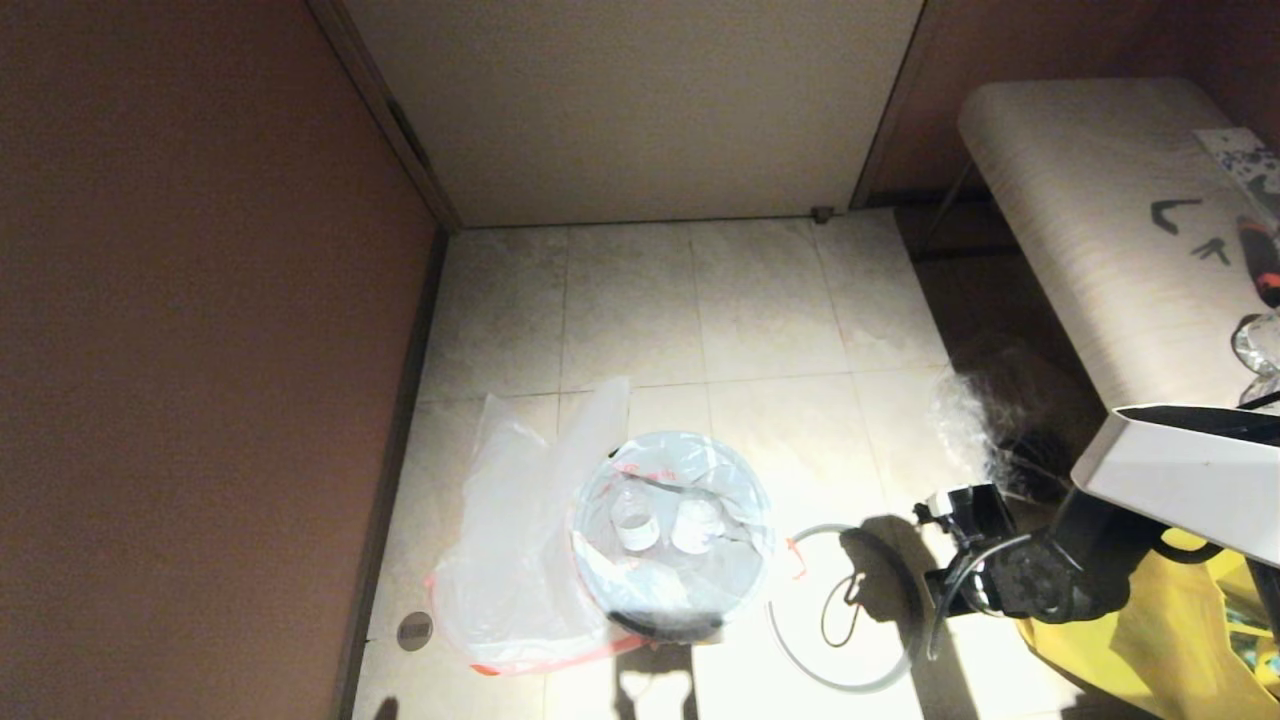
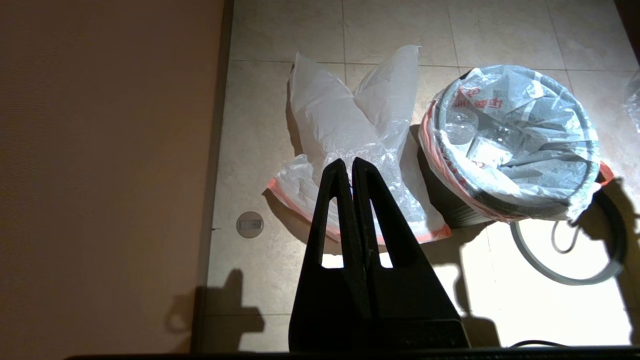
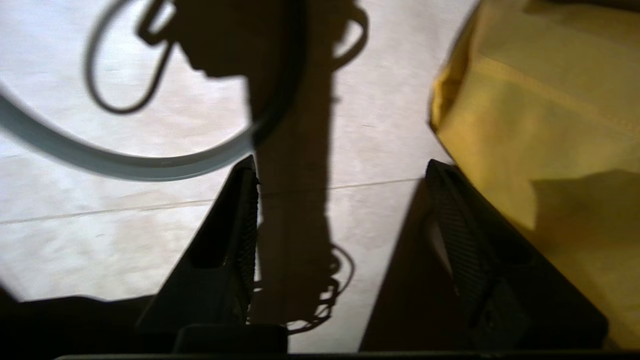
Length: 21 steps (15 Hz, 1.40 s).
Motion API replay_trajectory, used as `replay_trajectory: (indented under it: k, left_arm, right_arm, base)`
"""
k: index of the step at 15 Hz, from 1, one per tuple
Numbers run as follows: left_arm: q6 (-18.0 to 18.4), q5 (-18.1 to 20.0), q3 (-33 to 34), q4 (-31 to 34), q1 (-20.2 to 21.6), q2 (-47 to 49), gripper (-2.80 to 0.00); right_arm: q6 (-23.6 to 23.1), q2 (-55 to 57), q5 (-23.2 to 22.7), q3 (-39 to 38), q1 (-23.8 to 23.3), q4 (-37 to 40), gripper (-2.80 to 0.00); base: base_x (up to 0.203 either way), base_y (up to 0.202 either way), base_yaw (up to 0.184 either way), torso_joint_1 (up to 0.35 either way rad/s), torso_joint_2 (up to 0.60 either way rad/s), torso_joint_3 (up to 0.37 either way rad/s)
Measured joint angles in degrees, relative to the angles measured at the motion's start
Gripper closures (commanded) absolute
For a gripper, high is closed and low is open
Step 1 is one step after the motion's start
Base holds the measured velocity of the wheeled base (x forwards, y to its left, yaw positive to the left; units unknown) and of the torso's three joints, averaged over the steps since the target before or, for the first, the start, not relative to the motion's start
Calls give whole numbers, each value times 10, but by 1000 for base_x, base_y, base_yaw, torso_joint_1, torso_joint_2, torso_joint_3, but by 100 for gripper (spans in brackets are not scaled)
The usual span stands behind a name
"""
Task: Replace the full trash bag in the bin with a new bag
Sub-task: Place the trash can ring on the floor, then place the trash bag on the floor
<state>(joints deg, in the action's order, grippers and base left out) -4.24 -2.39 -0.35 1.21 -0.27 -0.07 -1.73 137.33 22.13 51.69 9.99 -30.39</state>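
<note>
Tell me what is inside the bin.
The bin holds the full trash bag, with two small clear bottles showing through. Anything beneath them is hidden by plastic.

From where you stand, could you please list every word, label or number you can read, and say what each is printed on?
Nothing can be read.
Full trash bag in the bin: red print near its hem, too blurred to read.
Two bottles inside that bag: white labels, too small to read.
Table: dark marks, not readable as text.
New bag: no print visible.
</note>
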Motion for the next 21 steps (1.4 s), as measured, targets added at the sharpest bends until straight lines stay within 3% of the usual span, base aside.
replay_trajectory:
  k: [1,2,3,5,10,11,15,21]
  left_arm:
    - [0,0,0,0,0,0,0]
    - [0,0,0,0,0,0,0]
    - [0,0,0,0,0,0,0]
    - [0,0,0,0,0,0,0]
    - [0,0,0,0,0,0,0]
    - [0,0,0,0,0,0,0]
    - [0,0,0,0,0,0,0]
    - [0,0,0,0,0,0,0]
  right_arm:
    - [16,-8,0,-8,25,0,-280]
    - [35,-14,0,-15,50,0,-34]
    - [52,-17,-4,-19,72,0,0]
    - [84,-19,-27,-21,103,-2,0]
    - [140,-41,-48,0,128,-5,0]
    - [159,-47,-69,0,137,-6,-280]
    - [196,-67,-102,-1,159,-6,-280]
    - [209,-80,-137,0,168,-6,-280]
  base:
    - [0,0,0,0,0,0]
    - [0,0,0,0,0,0]
    - [0,0,0,0,0,0]
    - [0,0,0,0,0,0]
    - [0,0,0,0,0,0]
    - [0,0,0,0,0,0]
    - [0,0,0,0,0,0]
    - [0,0,0,0,0,0]
